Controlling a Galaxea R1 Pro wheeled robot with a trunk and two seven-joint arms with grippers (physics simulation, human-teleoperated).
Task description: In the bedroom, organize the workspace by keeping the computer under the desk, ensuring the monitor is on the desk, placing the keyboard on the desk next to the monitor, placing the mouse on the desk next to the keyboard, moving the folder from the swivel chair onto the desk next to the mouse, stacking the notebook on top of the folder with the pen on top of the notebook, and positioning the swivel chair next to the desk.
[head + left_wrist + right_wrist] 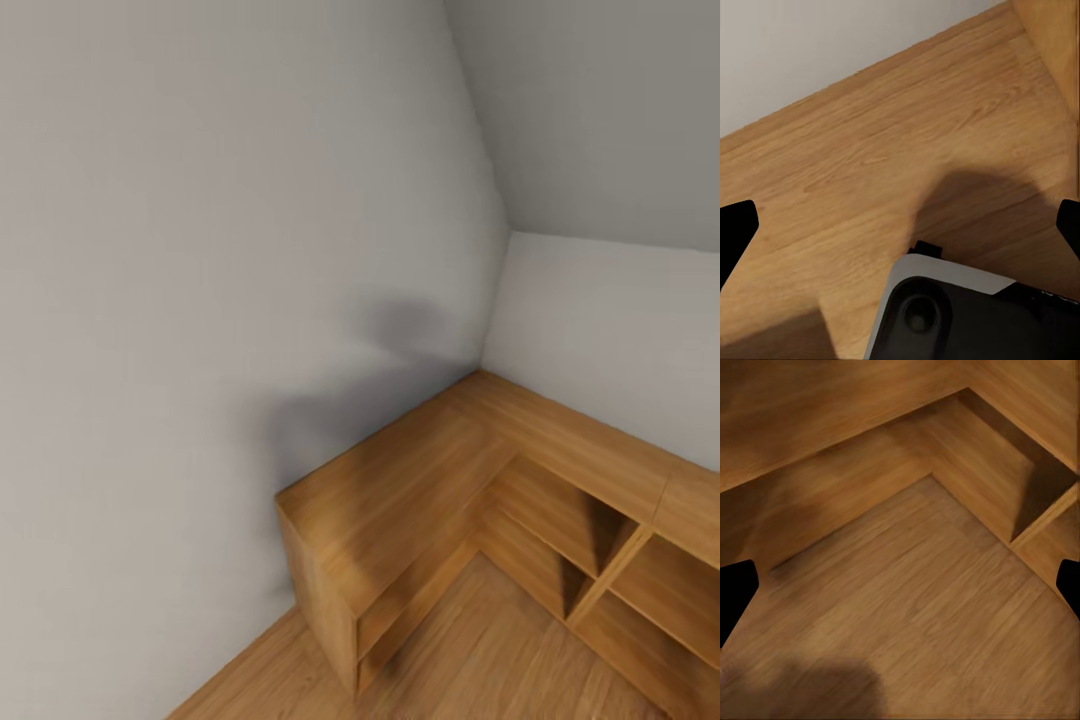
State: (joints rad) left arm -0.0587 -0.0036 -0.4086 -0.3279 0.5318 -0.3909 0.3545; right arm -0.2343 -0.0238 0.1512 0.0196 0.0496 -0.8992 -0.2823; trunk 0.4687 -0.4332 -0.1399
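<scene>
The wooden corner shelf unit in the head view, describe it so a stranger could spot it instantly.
Find where the two pale grey walls meet. Tucked into that corner on the plank floor sits the low L-shaped wooden shelf unit. It has open cubbies facing the room, and it is the one piece of furniture here.

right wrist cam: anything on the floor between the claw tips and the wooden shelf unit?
No. In the right wrist view, bare wood plank floor runs from the right claw to the shelf unit, crossed only by a shadow.

Black pincer fingertips (736,232); a grey-edged black base (945,315) with a round recess.
</scene>
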